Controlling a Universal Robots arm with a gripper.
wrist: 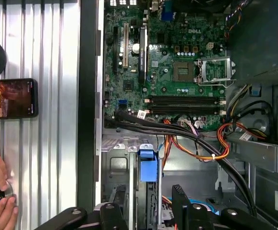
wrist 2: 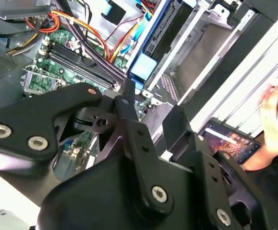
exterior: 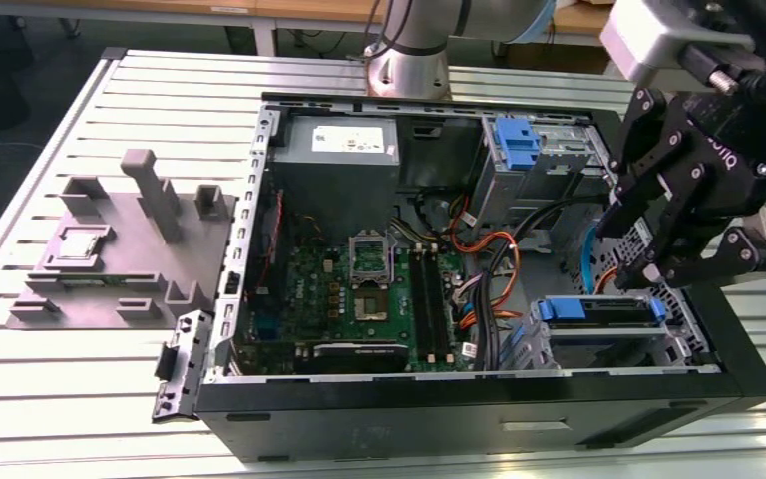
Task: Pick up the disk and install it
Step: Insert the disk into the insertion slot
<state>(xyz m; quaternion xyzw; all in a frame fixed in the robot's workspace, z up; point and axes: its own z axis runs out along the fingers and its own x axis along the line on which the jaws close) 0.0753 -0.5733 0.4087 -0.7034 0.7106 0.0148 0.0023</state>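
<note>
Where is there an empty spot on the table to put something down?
Bare slats lie on the table in front of the grey fixture block, at the exterior view's left, and behind it. Inside the computer case it is crowded with cables, boards and the gripper.

It was a robotics lab: an opened black desktop computer case [exterior: 490, 399] lay on a slotted aluminium tabletop [exterior: 91, 379], a grey plastic fixture block [exterior: 131, 249] beside it.

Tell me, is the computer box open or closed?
Open. The computer case has no side cover, so its green motherboard and cables show in the exterior view.
</note>
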